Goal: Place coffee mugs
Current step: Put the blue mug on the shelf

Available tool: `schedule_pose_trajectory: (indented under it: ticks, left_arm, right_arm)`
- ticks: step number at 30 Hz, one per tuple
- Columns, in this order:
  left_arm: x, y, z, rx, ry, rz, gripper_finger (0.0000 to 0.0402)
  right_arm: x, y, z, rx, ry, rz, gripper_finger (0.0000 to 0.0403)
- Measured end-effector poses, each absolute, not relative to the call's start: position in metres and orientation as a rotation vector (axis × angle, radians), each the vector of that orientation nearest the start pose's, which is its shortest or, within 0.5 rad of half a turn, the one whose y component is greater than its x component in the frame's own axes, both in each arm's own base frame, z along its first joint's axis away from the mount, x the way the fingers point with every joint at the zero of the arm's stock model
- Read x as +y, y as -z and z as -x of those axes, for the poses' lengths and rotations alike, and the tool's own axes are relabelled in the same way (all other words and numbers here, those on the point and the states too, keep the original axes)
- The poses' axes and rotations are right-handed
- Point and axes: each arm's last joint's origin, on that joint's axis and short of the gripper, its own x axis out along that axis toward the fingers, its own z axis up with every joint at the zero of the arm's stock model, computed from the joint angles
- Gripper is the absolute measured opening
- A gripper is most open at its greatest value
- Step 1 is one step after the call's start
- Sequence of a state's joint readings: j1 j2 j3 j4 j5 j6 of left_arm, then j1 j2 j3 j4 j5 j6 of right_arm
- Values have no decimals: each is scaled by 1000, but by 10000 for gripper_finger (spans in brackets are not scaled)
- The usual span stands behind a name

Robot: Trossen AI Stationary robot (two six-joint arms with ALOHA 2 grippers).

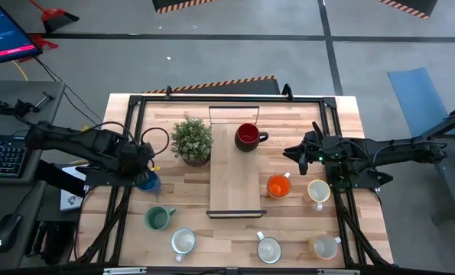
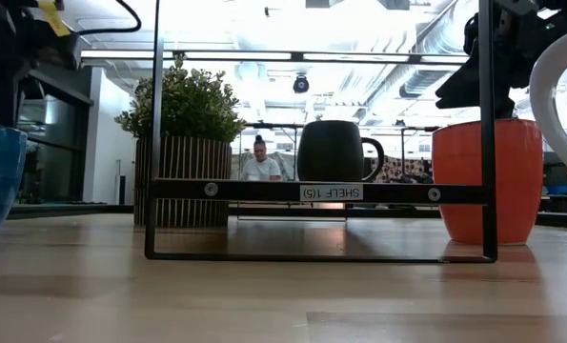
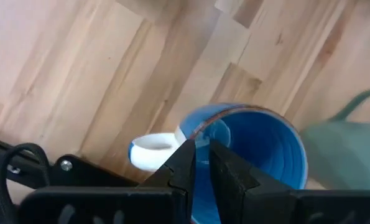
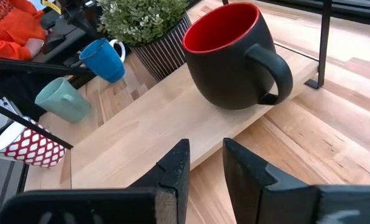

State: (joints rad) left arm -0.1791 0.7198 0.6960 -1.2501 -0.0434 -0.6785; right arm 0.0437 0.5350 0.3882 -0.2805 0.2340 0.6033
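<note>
Nearest the table's front edge, three white mugs (image 1: 183, 242) (image 1: 269, 249) (image 1: 326, 247) sit in a row, with the teal mug (image 1: 159, 218) just behind them at roughly 8 o'clock from the table's centre. Farther back at 9 o'clock, the left gripper (image 3: 201, 163) hovers above the blue mug (image 3: 253, 146), both fingers nearly shut and clear of it, the mug upright. Toward 3 o'clock, the orange mug (image 1: 279, 186) and a fourth white mug (image 1: 318, 191) stand side by side beside the wooden shelf (image 1: 233, 179). Behind them the right gripper (image 4: 202, 167) hovers with its fingers slightly apart, holding nothing, facing the dark red mug (image 1: 247, 137), which stands on the shelf's far end at 12 o'clock. A potted plant (image 1: 193, 141) stands at 11 o'clock.
</note>
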Motion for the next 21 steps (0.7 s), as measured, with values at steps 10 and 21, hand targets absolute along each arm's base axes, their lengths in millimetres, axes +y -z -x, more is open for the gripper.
schedule_pose_trajectory:
  ticks: [10, 21]
  left_arm:
    - [-18, -233, -105, 1320, -324, 400, 35]
    - [-21, -226, -113, 1413, -301, 405, 35]
  right_arm:
    - [-1, -221, -131, 359, 312, -532, 76]
    - [-1, -221, -131, 367, 313, -530, 76]
